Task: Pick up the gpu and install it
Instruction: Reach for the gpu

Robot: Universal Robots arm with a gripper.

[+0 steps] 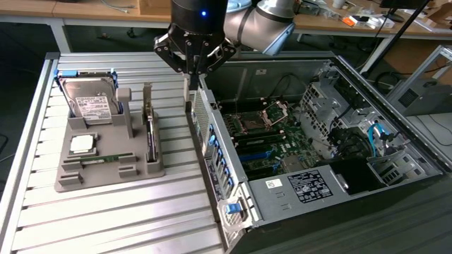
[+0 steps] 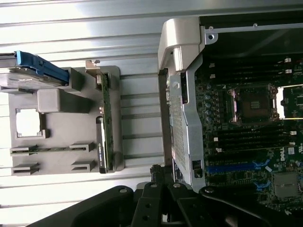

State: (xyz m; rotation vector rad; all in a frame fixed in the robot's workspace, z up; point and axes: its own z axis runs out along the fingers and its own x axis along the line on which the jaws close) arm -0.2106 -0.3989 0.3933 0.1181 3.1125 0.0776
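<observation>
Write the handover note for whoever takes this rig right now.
Hand: shut and not holding the card. It hangs over the wall of the open computer case that faces the gray holder.
Graphics card: standing on edge in the holder.
Done: nothing that shows; the card is not lifted.
Left: pick up the card and fit it into the case.

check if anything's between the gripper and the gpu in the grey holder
Nothing visible. The shut gripper hangs above the case wall; the gpu stands on edge in the holder toward the exterior view's left, with only open air between.
</observation>
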